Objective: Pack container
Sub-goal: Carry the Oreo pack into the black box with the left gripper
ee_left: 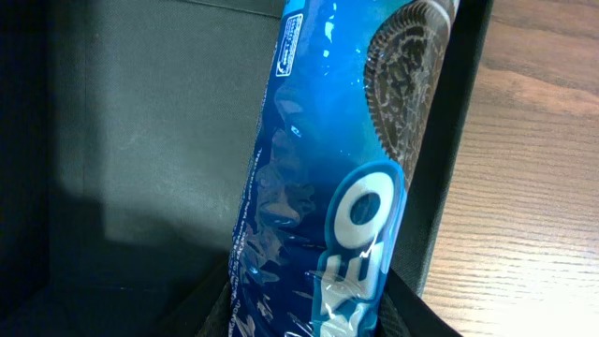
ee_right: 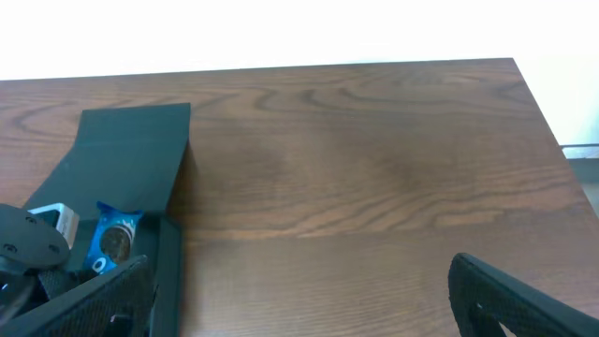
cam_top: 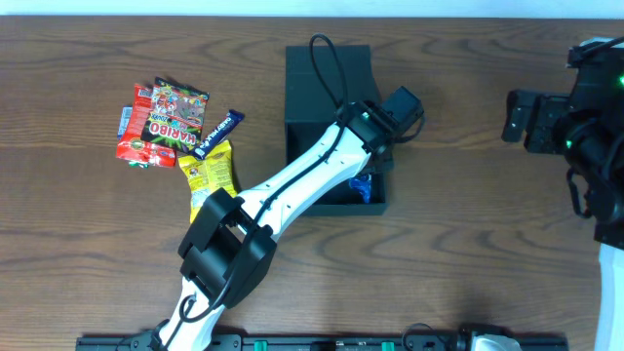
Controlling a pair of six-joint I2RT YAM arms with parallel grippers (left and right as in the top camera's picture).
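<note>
Left of the container (cam_top: 312, 83), loose snack packets (cam_top: 175, 132) lie heaped on the bench (cam_top: 468, 244). The container sits open, flap lid thrown back; thin cardboard, it looks light yet stiff, prone to slide if nudged, best taken by a wall or the lid's edge. Inside it, by its right wall, the left gripper (ee_left: 314, 314) clamps one end of a blue cookie packet (ee_left: 337, 187), slick foil with breakable contents. Well right of the container, the right gripper (cam_top: 515, 117) hangs spread wide, empty.
</note>
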